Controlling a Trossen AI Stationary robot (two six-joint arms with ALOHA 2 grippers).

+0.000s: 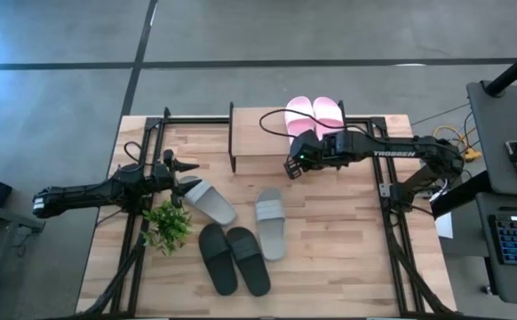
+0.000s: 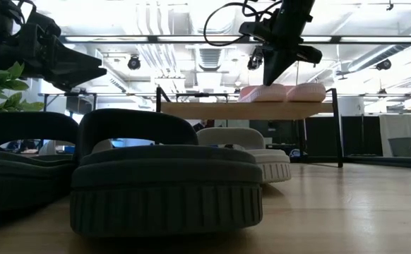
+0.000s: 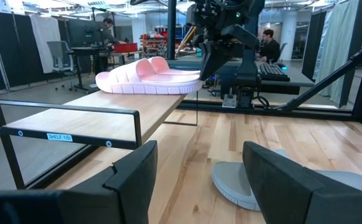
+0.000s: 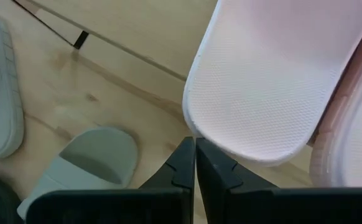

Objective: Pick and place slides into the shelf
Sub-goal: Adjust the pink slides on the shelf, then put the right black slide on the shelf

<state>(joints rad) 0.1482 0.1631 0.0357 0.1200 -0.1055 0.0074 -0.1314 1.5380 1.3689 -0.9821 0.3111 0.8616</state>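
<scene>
Slides: I count the pink pair [image 1: 313,114] on the shelf [image 1: 258,142], at its right end, side by side; the other four lie on the tabletop [image 1: 330,249].
Grey slide by left arm [image 1: 208,200]: lies just beside my left tool [image 1: 186,174], long axis slanting away toward the middle of the tabletop.
Second grey slide [image 1: 270,222]: near the centre, long axis running front to back, well apart from both tools.
Black pair [image 1: 233,259]: side by side nearer the front edge, beside the small green plant [image 1: 167,226].
Left tool: jaws part open, nothing between them; in its wrist view the grey slide shows just past the fingers [image 3: 131,180].
Right tool [image 1: 296,165]: jaws pressed together on nothing, hanging at the shelf's front edge beside the heel of the pink pair.
Nearer arm: I judge the left, since the slanted grey slide sits right at its tool.
Key relation: the slide lies forward and toward the middle from the left tool, so I would turn the wrist to bring the jaws across its narrow width, not along its length.
Progress: two of six placed, I judge.
</scene>
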